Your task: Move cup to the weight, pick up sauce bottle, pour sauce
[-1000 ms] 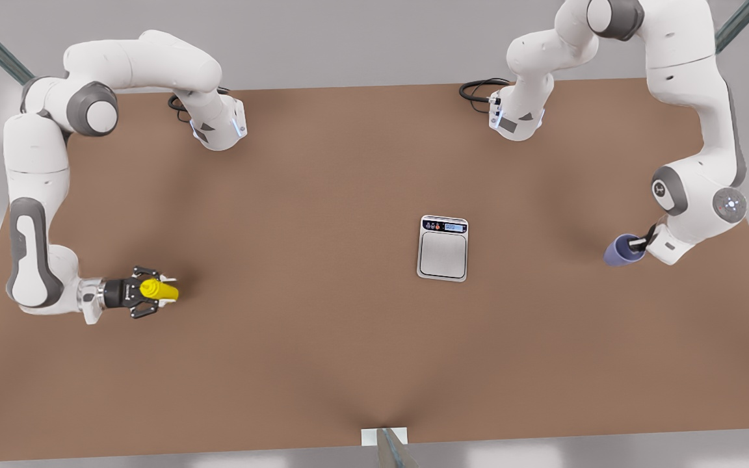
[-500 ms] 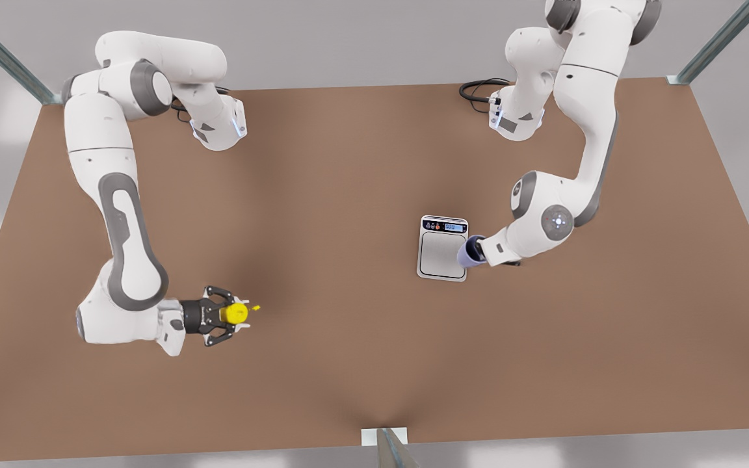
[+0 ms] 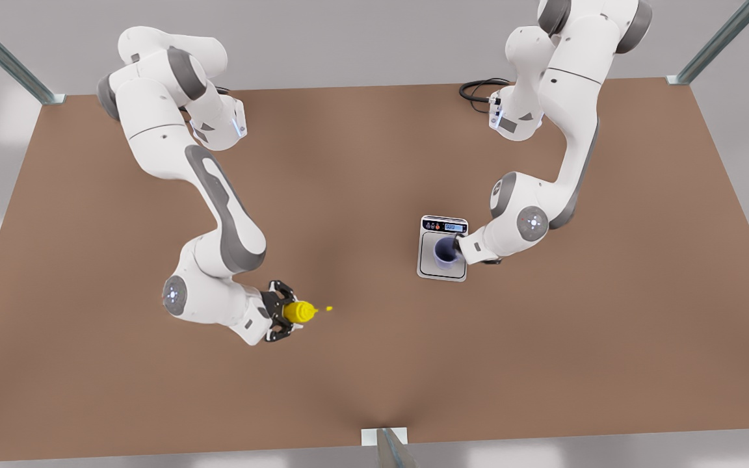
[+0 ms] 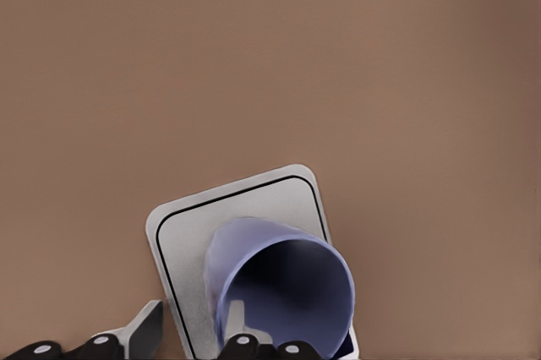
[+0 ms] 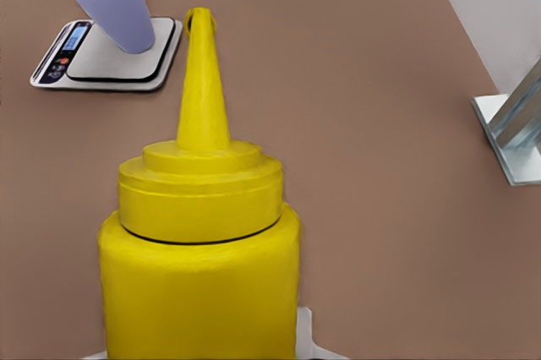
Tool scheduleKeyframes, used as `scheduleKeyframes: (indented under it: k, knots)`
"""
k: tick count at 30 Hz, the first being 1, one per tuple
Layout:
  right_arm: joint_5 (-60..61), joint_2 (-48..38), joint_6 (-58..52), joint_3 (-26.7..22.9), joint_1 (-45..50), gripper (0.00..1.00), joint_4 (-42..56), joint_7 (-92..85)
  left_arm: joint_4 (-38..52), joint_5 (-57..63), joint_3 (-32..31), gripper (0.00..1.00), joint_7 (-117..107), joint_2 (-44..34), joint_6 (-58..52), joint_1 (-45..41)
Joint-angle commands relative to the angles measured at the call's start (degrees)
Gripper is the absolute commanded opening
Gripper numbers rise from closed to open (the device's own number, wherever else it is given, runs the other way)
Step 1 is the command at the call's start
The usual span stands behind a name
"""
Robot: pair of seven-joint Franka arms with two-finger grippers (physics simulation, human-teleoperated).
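Open the left pincer [image 3: 458,246] to let go of the cup [image 3: 445,252] at the weight [image 3: 443,268] while your right pincer [image 3: 281,312] grips the sauce bottle [image 3: 299,311].

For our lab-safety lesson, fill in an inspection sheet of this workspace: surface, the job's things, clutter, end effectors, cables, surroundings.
Surface: brown table, bare apart from the items below.
Job's things: cup over the weight, tilted in the right wrist view; sauce bottle held clear of the scale, nozzle towards it.
Clutter: nothing seen.
End effectors: left end effector is parted around the cup's rim, letting it go; right end effector is closed on the bottle.
Cables: black loop by one arm base, another by the other.
Surroundings: metal frame struts at the table's corners, grey backdrop.
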Motion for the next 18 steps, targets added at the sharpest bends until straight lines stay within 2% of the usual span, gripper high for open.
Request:
scheduleKeyframes:
  k: [1,9,10,11,12,13,14,15,18]
  knots:
    - [0.0,0.01,0.02,0.0,0.05,0.43,0.01,0.02,0.0,-0.34,0.0,0.98,0.07,0.0,0.0,0.0]
    - [-1.14,0.01,3.71,-0.18,5.41,0.43,0.01,7.49,0.09,-0.52,0.44,0.98,0.34,-1.76,-0.96,0.18]
    - [-1.14,0.01,3.71,-0.88,6.46,0.43,0.01,8.55,1.84,-0.69,0.7,0.98,0.25,-2.37,-4.11,0.52]
    - [-0.97,0.01,3.71,-2.11,7.61,0.43,0.01,8.72,6.66,-0.78,2.36,0.98,-0.19,-4.39,-13.85,3.33]
    - [-1.14,0.01,3.97,-2.2,7.87,0.43,0.1,10.13,13.95,-0.87,8.5,1.0,-3.33,-6.24,-24.93,6.49]
    - [-1.06,0.01,5.29,-4.92,11.03,0.43,0.1,11.36,20.03,-0.43,10.98,1.0,-7.04,-6.33,-28.38,12.65]
    - [-1.06,0.01,5.55,-6.24,13.23,0.43,0.1,13.12,25.22,3.86,11.86,1.0,-7.31,-6.33,-36.28,16.43]
    - [-0.97,0.01,5.55,-6.24,14.38,0.43,0.01,13.82,27.6,16.43,11.78,1.0,-7.4,-7.73,-43.41,16.08]
    - [-0.62,0.01,5.82,-5.72,16.84,0.43,-0.08,14.88,23.12,17.5,11.78,1.0,-7.4,-18.28,-42.1,14.94]
